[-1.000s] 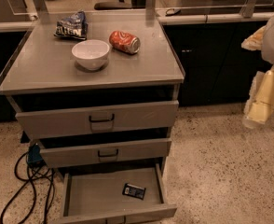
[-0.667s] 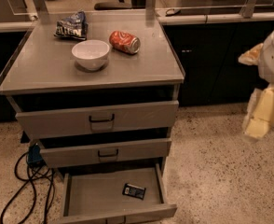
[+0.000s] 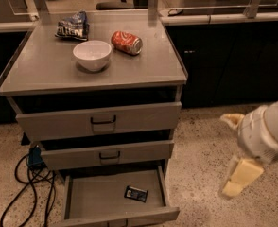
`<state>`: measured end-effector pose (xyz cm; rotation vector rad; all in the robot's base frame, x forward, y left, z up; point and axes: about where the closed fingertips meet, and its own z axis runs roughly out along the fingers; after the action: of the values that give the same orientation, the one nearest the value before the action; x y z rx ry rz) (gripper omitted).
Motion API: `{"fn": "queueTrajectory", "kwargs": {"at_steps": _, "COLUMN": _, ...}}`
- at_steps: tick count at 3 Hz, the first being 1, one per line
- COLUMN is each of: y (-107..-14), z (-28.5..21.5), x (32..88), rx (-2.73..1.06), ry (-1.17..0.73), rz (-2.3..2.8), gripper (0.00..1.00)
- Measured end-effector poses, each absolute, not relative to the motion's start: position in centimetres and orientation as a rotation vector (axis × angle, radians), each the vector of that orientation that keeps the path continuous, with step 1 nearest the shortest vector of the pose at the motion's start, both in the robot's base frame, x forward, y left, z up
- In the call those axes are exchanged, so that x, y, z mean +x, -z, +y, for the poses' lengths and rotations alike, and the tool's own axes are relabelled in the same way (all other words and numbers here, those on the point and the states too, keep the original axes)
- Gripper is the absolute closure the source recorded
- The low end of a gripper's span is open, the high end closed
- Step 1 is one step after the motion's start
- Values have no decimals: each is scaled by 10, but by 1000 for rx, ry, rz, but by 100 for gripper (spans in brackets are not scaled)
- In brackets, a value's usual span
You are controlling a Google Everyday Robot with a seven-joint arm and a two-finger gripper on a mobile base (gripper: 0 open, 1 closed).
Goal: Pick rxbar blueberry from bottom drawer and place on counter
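The rxbar blueberry (image 3: 136, 193) lies flat in the open bottom drawer (image 3: 94, 196), low and centre in the frame. I see my gripper (image 3: 228, 155) at the right edge, well apart from it, fingers (image 3: 240, 176) spread wide, grasping and touching nothing.

The gripper (image 3: 238, 178) hangs over speckled floor (image 3: 200, 141), well right of the shallow grey metal bottom drawer (image 3: 82, 200). That drawer is open from above, its floor bare left of a small dark wrapped bar (image 3: 136, 193). On the flat grey metal desk (image 3: 44, 74), a white bowl (image 3: 92, 55), red soda can (image 3: 126, 42) and dark-blue snack bag (image 3: 73, 26) crowd the back; the front strip is free.
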<state>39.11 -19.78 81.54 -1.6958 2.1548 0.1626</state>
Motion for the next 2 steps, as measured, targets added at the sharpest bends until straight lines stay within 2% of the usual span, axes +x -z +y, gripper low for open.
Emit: {"fn": "queueTrajectory", "kwargs": {"at_steps": 2, "y": -617, "z": -231, "x": 369, "rx": -1630, "ry": -284, "rz": 2402, "gripper": 0}}
